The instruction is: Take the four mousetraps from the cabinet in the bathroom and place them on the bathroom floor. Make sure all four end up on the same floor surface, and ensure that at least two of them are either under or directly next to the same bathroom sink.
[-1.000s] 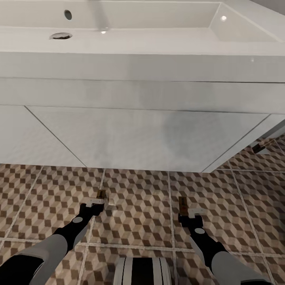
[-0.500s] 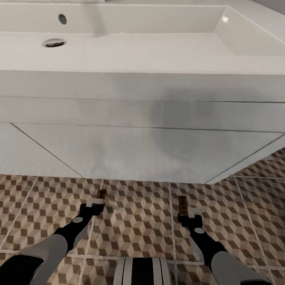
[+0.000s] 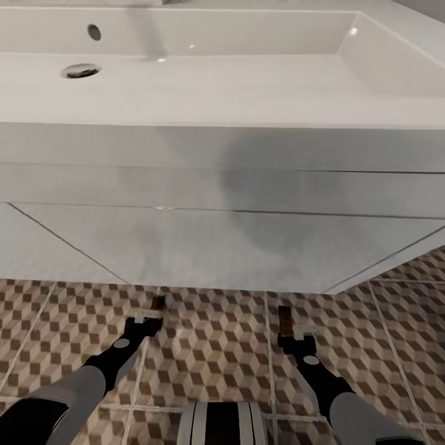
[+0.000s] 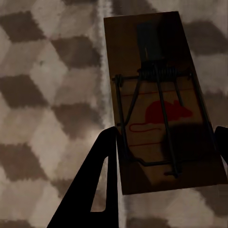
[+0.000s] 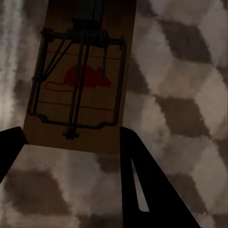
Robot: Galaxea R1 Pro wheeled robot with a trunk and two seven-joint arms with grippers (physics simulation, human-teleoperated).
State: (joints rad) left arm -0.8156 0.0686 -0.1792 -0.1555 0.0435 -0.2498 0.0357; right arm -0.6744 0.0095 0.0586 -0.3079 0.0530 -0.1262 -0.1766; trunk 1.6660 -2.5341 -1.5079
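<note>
Risk: drop bounce | left gripper (image 3: 150, 317) clamps flat brown wooden mousetrap (image 4: 159, 102); right gripper (image 3: 292, 332) clamps second trap (image 5: 78, 76); cube-patterned tile floor (image 3: 216, 346) beyond fingertips, height unclear.

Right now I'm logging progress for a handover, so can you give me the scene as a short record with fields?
left tool: shut on a mousetrap, held low over the tiled floor
right tool: shut on a second mousetrap, also low over the floor
ahead: white sink on a wall-hung vanity, just beyond both traps
placed yet: no, both traps are gripped by the tools
</note>
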